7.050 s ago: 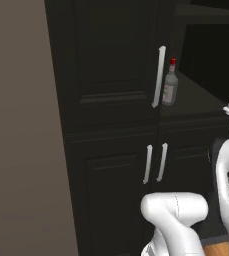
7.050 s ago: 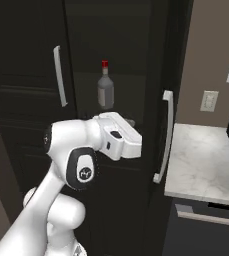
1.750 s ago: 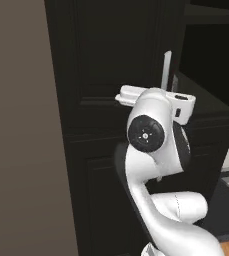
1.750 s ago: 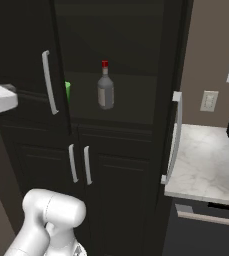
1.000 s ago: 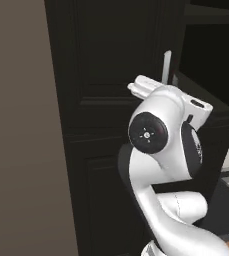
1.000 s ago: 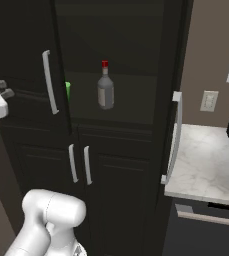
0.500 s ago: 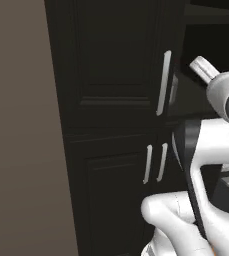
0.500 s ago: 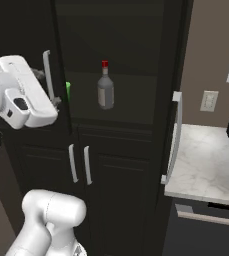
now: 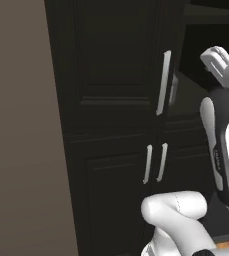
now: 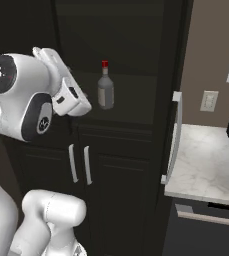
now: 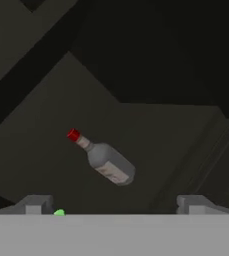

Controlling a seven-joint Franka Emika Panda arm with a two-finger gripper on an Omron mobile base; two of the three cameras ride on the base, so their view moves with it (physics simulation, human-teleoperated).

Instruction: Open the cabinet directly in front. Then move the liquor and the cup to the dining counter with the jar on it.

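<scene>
Gripper (image 11: 113, 205) jaws stand wide and empty, its two finger tips (image 11: 36, 204) rising at the lower left and lower right of the hand view, with a sliver of the green cup (image 11: 59, 212) just beside the left tip. Centre frame there, the liquor (image 11: 103, 158) stands apart from the fingers on the dark shelf of the cabinet (image 10: 136, 90). In the right base view the bottle sits at upper centre inside the open cabinet, the swung door's pale handle (image 10: 172, 137) at right.
</scene>
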